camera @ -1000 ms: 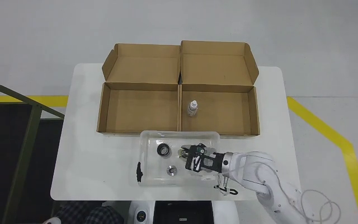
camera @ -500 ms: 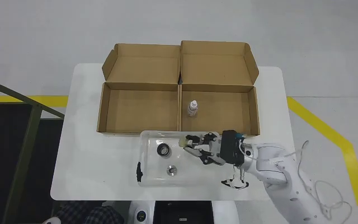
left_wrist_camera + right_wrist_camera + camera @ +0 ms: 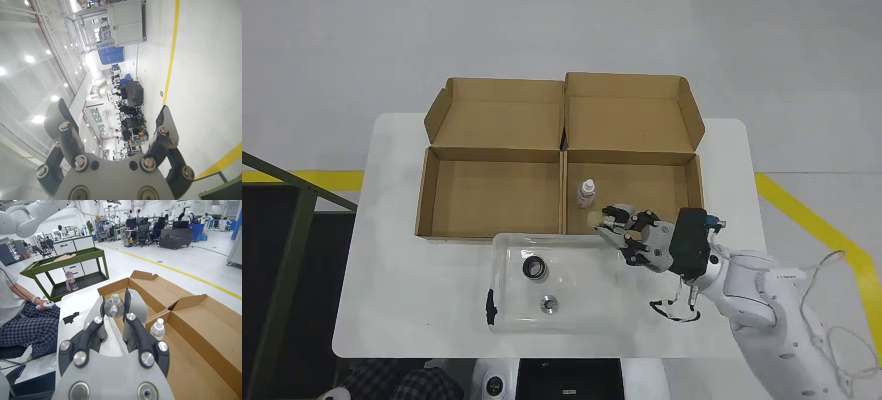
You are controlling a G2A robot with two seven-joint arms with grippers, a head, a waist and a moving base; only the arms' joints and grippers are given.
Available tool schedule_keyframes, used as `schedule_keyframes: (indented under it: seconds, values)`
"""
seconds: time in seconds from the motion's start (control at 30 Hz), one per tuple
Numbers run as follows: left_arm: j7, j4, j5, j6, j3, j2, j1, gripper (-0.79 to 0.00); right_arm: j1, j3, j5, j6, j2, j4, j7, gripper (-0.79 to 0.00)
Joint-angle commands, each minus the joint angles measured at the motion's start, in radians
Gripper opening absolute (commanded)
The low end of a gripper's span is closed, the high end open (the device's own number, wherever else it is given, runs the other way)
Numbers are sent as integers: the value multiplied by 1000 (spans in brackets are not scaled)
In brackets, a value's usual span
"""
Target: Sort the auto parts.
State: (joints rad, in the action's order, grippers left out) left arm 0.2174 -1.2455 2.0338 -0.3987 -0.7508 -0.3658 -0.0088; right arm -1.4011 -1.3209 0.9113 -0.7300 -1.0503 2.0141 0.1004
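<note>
A small cylindrical part is clamped end-on in the right gripper — held above the right-hand box, just inside its near wall, beside the white bottle.

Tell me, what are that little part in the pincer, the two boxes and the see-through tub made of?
Part: probably clear plastic; its face is bright, shiny and ribbed.
Boxes: plain brown cardboard, matte, with folded flaps.
Tub: seemingly clear plastic, glossy; the white table shows through.

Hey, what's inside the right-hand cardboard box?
One small white bottle by its left wall. The right gripper, holding a clear plastic part, covers some of the floor.
</note>
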Motion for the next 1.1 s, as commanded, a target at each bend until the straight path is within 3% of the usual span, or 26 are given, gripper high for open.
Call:
schedule_keyframes:
  seconds: [0.0, 0.4, 1.07]
  values:
    - [0, 0, 0, 0, 0, 0, 0, 0, -6, -11, 1, 2, 1, 8, -9, -785]
    - [0, 0, 0, 0, 0, 0, 0, 0, -26, -48, 43, 20, 4, 36, -15, -785]
    - [0, 0, 0, 0, 0, 0, 0, 0, 105, -36, 88, 74, 16, -117, 388, -785]
